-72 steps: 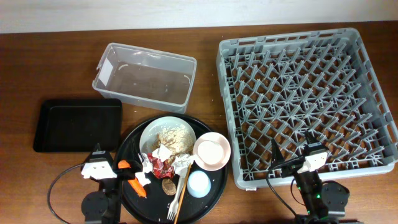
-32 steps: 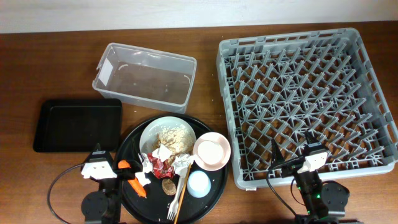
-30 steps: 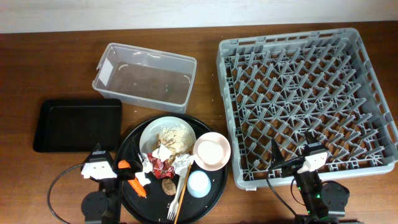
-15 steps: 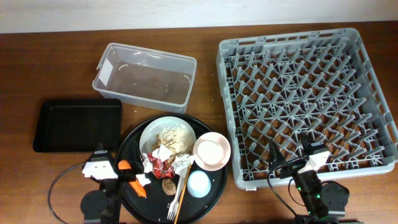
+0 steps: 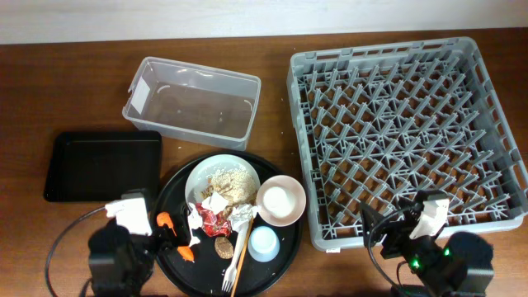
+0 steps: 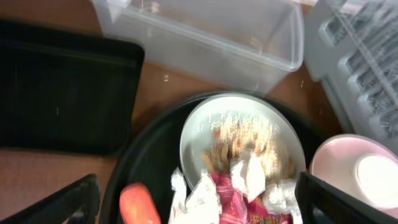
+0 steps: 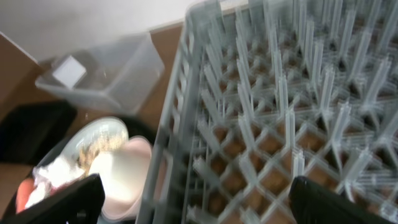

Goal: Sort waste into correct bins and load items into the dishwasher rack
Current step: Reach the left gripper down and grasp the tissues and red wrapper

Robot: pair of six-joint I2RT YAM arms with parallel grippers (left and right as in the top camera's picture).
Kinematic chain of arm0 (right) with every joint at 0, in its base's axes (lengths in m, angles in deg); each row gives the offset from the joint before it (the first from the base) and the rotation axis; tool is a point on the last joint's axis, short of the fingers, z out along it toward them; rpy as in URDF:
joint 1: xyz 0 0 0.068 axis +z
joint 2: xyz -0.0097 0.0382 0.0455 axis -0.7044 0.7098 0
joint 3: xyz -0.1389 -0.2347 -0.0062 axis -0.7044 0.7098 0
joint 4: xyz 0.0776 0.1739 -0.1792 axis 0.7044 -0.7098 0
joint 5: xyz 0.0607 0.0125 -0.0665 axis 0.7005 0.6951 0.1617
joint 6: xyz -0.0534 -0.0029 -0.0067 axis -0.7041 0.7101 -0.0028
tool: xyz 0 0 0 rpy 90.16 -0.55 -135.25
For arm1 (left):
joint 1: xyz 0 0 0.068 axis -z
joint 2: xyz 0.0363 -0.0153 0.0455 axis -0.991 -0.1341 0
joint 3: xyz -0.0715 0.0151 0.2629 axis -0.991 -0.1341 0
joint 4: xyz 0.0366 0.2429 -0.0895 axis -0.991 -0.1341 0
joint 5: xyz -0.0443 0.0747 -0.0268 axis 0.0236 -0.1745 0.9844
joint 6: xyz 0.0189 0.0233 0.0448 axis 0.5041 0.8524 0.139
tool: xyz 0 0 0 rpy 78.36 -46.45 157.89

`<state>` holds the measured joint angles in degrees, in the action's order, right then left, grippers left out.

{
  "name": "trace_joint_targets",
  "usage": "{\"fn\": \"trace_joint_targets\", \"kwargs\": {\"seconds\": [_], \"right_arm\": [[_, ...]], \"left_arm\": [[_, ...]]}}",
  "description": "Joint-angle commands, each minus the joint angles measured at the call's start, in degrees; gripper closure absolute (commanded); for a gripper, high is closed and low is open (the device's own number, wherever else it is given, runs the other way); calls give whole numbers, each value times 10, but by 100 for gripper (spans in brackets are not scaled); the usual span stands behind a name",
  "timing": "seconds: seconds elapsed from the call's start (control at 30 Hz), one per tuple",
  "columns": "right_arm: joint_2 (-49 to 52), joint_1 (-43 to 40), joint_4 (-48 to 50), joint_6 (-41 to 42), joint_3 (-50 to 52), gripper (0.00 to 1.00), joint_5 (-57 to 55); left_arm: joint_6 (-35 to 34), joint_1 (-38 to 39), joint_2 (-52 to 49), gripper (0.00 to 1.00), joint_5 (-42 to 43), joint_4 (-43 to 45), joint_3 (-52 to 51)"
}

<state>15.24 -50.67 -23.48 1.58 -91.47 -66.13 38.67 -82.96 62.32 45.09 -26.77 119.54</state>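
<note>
At the worktop's left edge lies the shallow black rectangular tray (image 5: 103, 165). By the near edge, the left gripper (image 6: 211, 204) hangs over the large round black tray (image 5: 169, 198), its jaws spread wide and gripping nothing. Behind that tray, towards the far edge, sits the clear rectangular plastic tub (image 5: 194, 103).

On the round tray an orange carrot (image 5: 165, 220) lies leftmost. Next comes the grey-white round plate (image 5: 198, 175) bearing the beige crumbly food heap (image 5: 229, 185). Crumpled white tissues (image 5: 216, 202), a crinkled red wrapper (image 5: 213, 219) and a small brown lump (image 5: 223, 246) lie at the plate's near rim. Then come the white fork (image 5: 233, 268), the thin wooden chopstick (image 5: 245, 247), the light blue cup (image 5: 263, 242) and the pale pink bowl (image 5: 299, 206).

The large square grey plastic crate (image 5: 396, 124) fills the right side. The right gripper (image 7: 199, 204) hangs by the crate's near edge, jaws wide apart and holding nothing.
</note>
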Motion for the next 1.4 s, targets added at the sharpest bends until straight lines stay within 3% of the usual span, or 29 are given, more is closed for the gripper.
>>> {"fn": "trace_joint_targets", "kwargs": {"seconds": [0.0,0.27,0.43,0.5,0.7,0.87,1.07,1.17,1.37], "right_arm": [[89,4,-49,0,-59,2,5],[359,3,-192,-2,-190,2,-9],[471,3,-240,0,-191,2,14],[473,3,-237,1,-192,2,1],[392,3,-249,141,-207,2,-188],[371,3,-216,113,-207,2,-123],[377,3,-217,113,-207,1,-123],[377,3,-217,113,-207,1,-124],[388,3,-221,113,-206,1,-124]], "left_arm": [[-5,1,-98,1,17,-38,80],[-5,1,-361,1,57,-184,268],[-5,1,-452,1,57,-215,289],[-5,1,-465,1,57,-215,289],[17,30,-476,1,70,-210,288],[16,139,-553,1,61,-149,288],[16,194,-700,1,50,-105,288],[16,209,-749,16,50,-114,288],[16,211,-750,35,34,-127,288]]}}
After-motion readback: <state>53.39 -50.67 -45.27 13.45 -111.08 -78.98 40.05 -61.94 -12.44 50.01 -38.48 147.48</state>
